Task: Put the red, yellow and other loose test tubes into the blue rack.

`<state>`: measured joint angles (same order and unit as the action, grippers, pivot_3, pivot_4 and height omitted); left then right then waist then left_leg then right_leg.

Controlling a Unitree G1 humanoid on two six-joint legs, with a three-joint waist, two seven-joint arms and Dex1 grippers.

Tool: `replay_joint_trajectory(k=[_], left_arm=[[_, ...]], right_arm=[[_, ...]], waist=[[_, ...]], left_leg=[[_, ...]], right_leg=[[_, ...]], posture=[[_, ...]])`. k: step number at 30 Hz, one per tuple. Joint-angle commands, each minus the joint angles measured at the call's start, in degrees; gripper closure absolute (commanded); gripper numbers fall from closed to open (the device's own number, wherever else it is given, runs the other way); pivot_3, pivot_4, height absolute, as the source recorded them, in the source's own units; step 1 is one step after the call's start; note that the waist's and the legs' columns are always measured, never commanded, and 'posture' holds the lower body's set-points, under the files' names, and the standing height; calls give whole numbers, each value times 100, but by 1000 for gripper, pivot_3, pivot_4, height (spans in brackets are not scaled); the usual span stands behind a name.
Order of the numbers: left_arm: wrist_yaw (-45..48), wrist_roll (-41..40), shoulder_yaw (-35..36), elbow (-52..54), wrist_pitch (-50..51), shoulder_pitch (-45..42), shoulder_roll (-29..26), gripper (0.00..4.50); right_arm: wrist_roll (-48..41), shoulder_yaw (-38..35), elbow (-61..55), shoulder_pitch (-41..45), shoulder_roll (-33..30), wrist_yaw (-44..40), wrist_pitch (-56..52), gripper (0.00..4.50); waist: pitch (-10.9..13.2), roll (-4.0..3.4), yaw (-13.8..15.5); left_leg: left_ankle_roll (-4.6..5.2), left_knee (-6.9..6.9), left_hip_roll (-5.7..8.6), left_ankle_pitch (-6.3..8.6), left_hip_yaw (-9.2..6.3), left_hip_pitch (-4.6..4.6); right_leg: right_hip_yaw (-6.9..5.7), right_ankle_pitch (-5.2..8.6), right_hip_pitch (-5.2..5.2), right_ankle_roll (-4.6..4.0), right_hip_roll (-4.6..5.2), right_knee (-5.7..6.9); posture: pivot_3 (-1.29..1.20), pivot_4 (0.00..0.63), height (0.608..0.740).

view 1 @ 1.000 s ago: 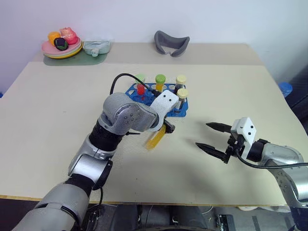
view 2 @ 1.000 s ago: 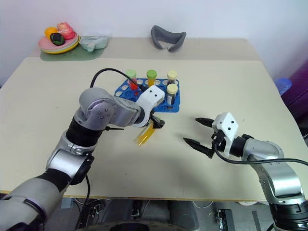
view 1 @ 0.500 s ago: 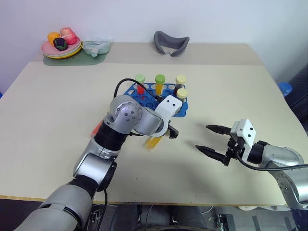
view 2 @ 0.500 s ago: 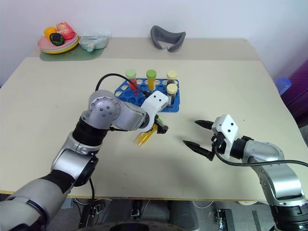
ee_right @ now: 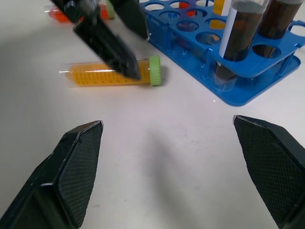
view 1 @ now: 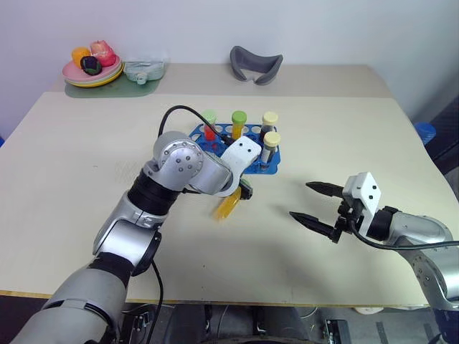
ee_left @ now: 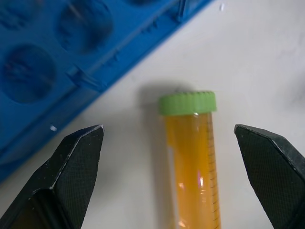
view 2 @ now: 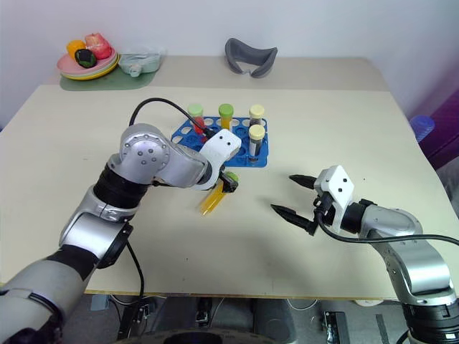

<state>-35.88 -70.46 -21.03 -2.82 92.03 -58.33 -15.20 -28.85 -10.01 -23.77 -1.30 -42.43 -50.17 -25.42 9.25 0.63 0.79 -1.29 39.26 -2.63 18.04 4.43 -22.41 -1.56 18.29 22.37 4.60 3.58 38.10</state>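
Note:
The blue rack (view 1: 215,136) stands mid-table with several capped tubes upright in it. Just in front of it a yellow test tube (view 1: 228,206) with a green cap (ee_left: 187,102) lies flat on the table. My left gripper (view 1: 244,192) points down over its capped end, open, one finger on each side and touching nothing. A red test tube (ee_right: 59,14) lies on the table beyond the left gripper in the right wrist view. My right gripper (view 1: 301,201) hovers open and empty to the right of the yellow tube, aimed towards it.
A plate of toy food (view 1: 91,72) on a green mat and a pale dish (view 1: 143,69) sit at the far left corner. A grey curved object (view 1: 255,64) lies at the far edge. Bare tabletop (view 1: 344,136) spreads right of the rack.
My left arm's elbow has swung and its wrist has turned above the yellow tube, the gripper staying open over the cap. The tube and the right arm have kept still.

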Motion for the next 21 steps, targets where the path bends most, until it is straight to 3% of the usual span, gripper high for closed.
replay_joint_trajectory(k=[1,21], left_arm=[[-241,-217,96,-105,47,-26,133,0],[-2134,-1342,546,-926,47,314,196,0]], right_arm=[[-70,-81,-174,55,10,18,65,42],[6,-109,-15,-114,50,-7,305,42]], waist=[[0,0,-3],[-2,-2,-7]], left_leg=[[0,0,0,0,0,0],[-3,0,-1,-2,-1,5]], right_leg=[[0,0,0,0,0,0],[0,0,-3,0,-1,3]], posture=[[0,150,735],[0,150,735]])
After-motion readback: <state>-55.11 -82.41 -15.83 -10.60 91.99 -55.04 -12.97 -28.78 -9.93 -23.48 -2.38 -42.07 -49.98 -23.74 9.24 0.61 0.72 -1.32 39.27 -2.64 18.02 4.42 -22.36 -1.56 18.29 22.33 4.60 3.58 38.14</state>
